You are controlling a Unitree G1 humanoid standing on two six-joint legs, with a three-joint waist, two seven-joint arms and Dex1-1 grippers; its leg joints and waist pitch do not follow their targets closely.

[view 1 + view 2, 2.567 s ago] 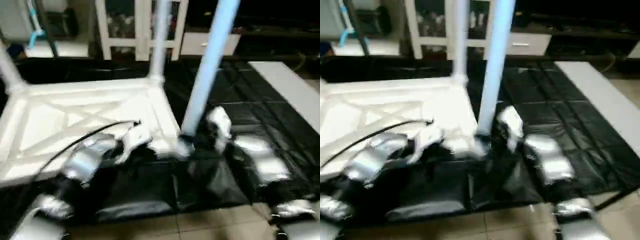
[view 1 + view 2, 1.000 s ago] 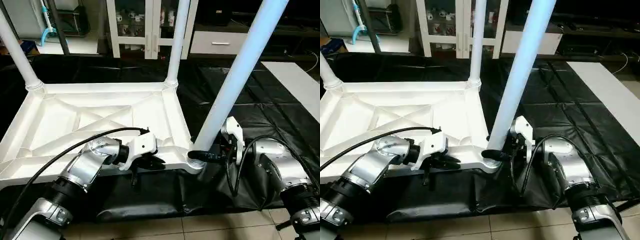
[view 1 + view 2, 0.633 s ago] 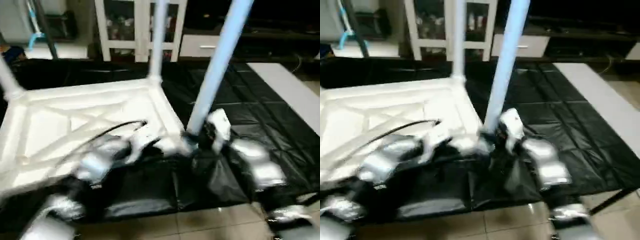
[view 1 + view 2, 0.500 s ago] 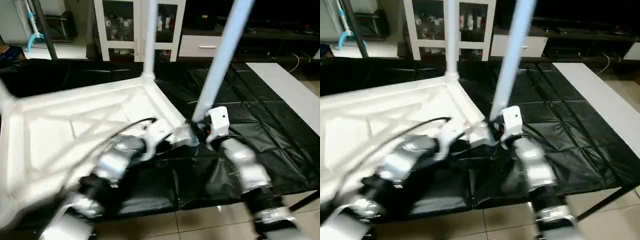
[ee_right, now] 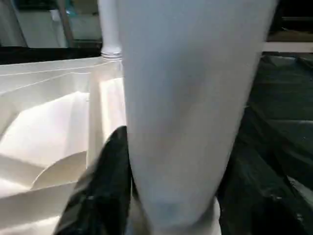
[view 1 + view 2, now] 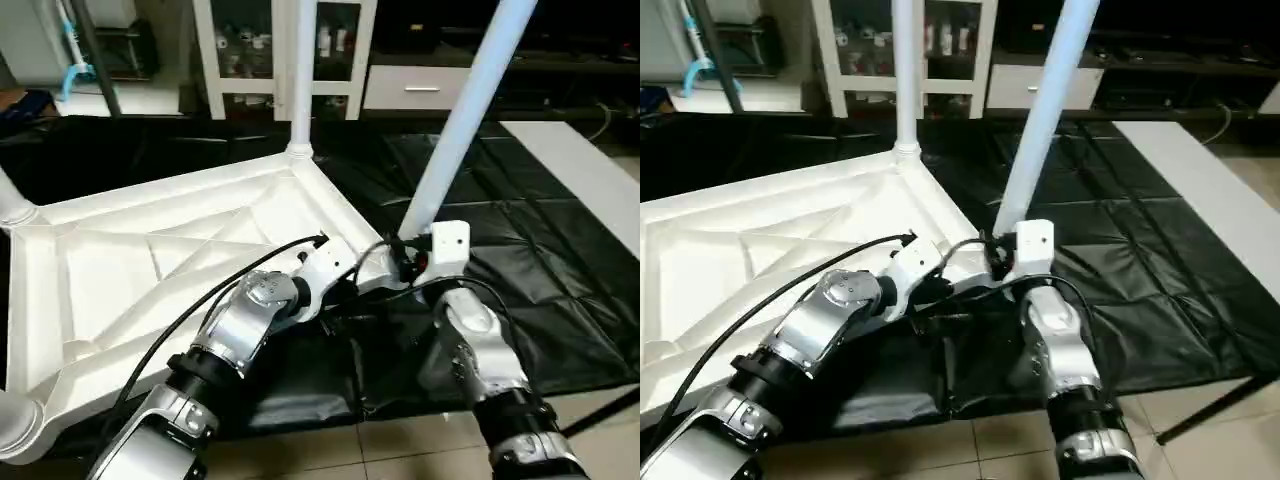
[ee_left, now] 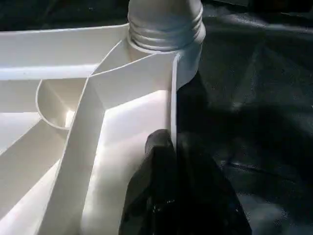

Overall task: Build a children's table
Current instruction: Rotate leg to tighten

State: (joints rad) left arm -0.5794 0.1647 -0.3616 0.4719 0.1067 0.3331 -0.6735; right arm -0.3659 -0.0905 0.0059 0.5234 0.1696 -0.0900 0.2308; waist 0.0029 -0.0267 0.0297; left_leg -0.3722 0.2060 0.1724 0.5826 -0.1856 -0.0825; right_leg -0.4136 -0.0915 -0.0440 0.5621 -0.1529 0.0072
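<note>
On the black plastic sheet (image 6: 520,270) in front of me lies the white plastic square table top (image 6: 120,270), upside down, its X-ribbed underside facing up and long white tapered tubular legs rising from its corner sockets. At the near right corner, my right gripper (image 5: 166,196) has its two black fingers (image 5: 105,181) set either side of the base of the leg (image 6: 455,130) standing there, closed around the tube; I can see one finger lying against the tube. My left gripper (image 7: 168,152) is pinched together on the thin upright rim wall (image 7: 172,93) of the top, just left of that same corner socket (image 7: 166,29), fingertips closed over the edge. Another leg (image 6: 300,70) stands in the far corner, and a leg's base (image 6: 15,205) shows at the far left corner. White glass-fronted cabinets (image 6: 250,50) stand beyond the sheet.
</note>
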